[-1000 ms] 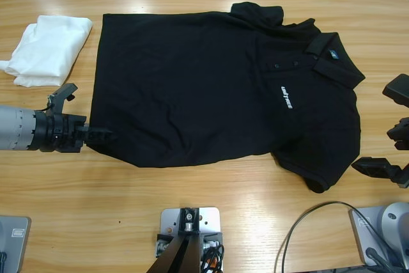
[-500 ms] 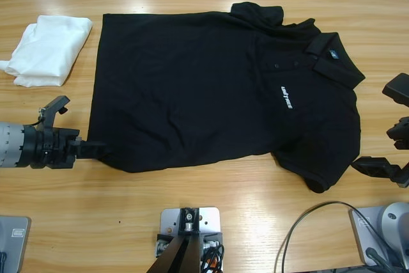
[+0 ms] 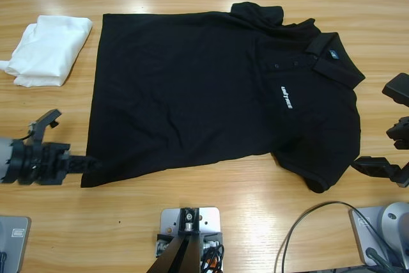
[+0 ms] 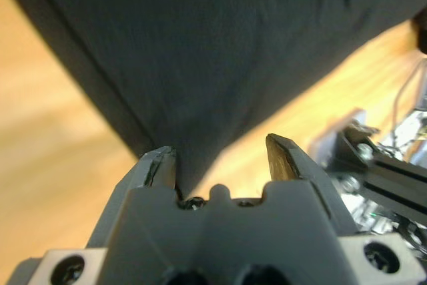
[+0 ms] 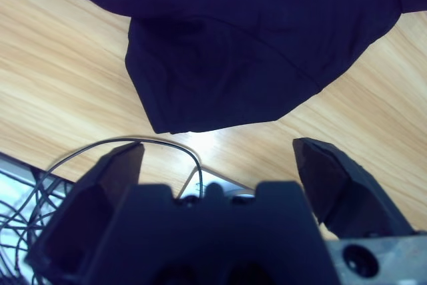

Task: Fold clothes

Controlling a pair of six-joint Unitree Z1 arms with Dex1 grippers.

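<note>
The black polo shirt is lying flat and unfolded on the tabletop, so the folding is only beginning. The left tool is open around its bottom hem corner, while the right tool is waiting wide open and empty near the sleeve.

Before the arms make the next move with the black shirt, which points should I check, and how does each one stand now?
1. Left gripper has the hem corner of the black short-sleeved polo shirt between its fingers: ok, but the jaws stand apart, so a firm hold: cannot tell.
2. Right gripper holds fabric: not ok, it is open above the shirt's sleeve.
3. Shirt lies flat on the long wooden table: ok, only the hem corner is drawn towards the left gripper.
4. White folded garment apart from the shirt: ok.
5. Black cable clear of the sleeve: cannot tell.
</note>
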